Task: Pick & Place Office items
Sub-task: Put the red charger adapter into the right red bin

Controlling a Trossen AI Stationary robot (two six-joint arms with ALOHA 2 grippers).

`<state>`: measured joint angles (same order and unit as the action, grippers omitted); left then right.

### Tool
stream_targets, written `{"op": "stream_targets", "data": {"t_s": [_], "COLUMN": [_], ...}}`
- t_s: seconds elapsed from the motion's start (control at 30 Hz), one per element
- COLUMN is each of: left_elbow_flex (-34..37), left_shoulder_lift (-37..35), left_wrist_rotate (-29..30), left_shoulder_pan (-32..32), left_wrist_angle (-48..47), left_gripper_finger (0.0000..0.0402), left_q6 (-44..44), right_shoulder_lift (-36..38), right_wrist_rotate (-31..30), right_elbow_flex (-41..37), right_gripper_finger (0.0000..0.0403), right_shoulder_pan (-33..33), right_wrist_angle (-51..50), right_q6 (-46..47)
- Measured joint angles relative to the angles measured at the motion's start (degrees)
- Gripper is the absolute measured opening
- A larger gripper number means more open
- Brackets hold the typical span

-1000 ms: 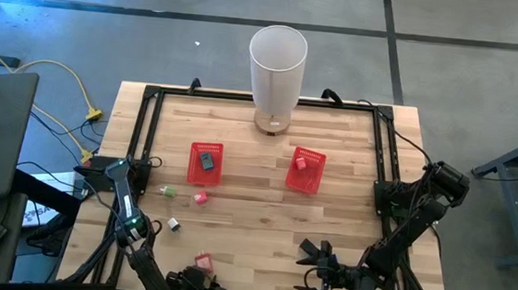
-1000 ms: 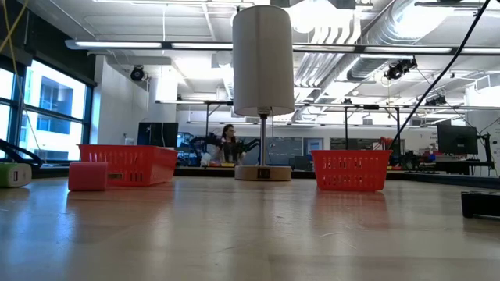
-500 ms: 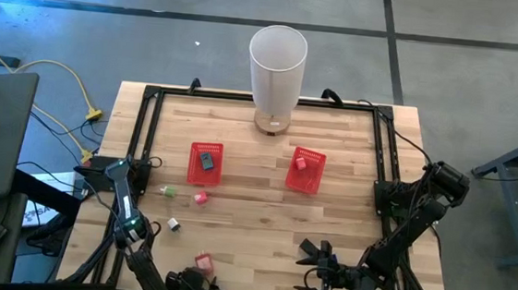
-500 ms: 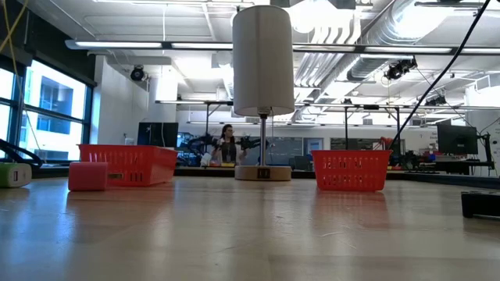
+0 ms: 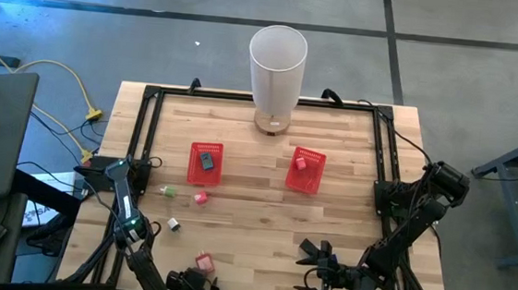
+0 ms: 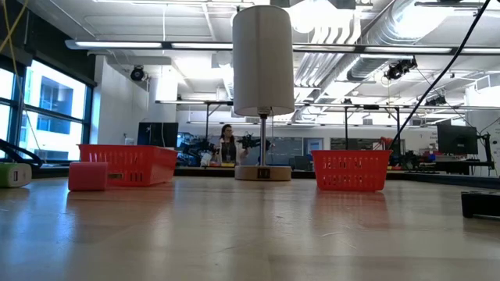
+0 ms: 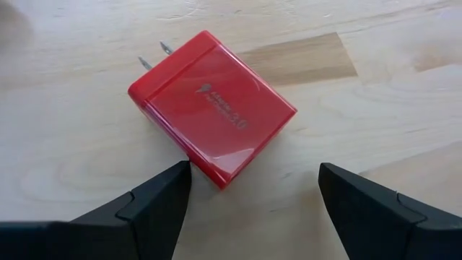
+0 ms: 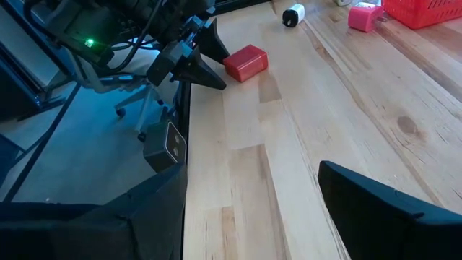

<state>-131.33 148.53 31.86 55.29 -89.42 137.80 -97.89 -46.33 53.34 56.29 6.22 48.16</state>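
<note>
Red charger block (image 7: pixel 213 108), with two prongs at one end, is seen lying flat on the table (image 5: pixel 252 228) directly ahead of the left gripper (image 7: pixel 253 189). The fingers are spread apart and nothing is held; one fingertip stands just beside a corner of the block, the other well off to the side. The block's long axis is turned at a slant to the line between the fingers, so a wrist rotation is judged necessary before closing. In the high view, the block is located at the near edge, beside the left gripper, which is clearly the nearer arm.

The right gripper (image 5: pixel 316 270) is parked at the near edge towards the right, fingers parted and empty.

Farther in, a white and black item (image 5: pixel 173 223), a pink item (image 5: pixel 200 197) and a green item (image 5: pixel 169 191) are scattered on the left half. Beyond these, two red baskets (image 5: pixel 206 162) (image 5: pixel 305 169) each appear to hold one small item, though identification is uncertain. A white cylinder (image 5: pixel 276 68) stands at the far edge.
</note>
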Motion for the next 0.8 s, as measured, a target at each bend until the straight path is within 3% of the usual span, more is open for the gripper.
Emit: {"op": "stream_targets", "data": {"t_s": [0.8], "left_elbow_flex": [-0.1], "left_shoulder_lift": [-0.1], "left_wrist_rotate": [-1.3], "left_shoulder_pan": [0.0], "left_wrist_angle": [0.5], "left_gripper_finger": [0.0297], "left_q6": [-0.2], "right_shoulder_lift": [0.0], "right_wrist_rotate": [0.6], "right_elbow_flex": [0.0], "right_gripper_finger": [0.0301], "right_shoulder_pan": [0.0], "right_wrist_angle": [0.0], "right_q6": [0.0]}}
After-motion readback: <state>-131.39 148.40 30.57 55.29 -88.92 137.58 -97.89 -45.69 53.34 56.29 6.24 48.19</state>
